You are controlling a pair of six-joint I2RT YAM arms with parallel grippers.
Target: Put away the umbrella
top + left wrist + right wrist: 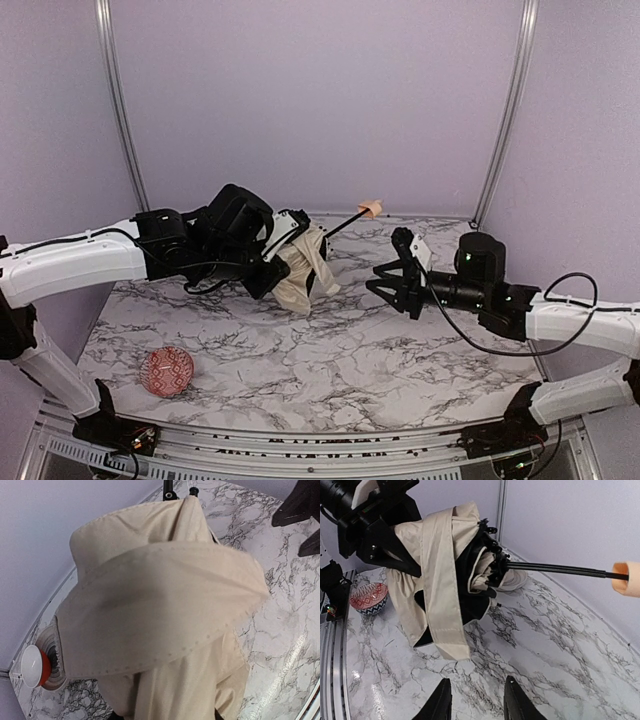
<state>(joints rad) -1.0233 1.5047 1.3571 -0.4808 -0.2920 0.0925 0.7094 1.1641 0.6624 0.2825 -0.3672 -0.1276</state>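
Holding the umbrella (303, 268) by its bunched cream canopy, the left gripper (284, 246) is pinched on the fabric. Loose folds hang below its fingers, and the black shaft with the tan handle (370, 208) juts out beyond them. Facing those folds, near but apart, the right gripper (472, 700) has its fingers spread with nothing between.

left arm (70, 262) and right arm (585, 325): white shells, black joints, thin black cables (575, 280)
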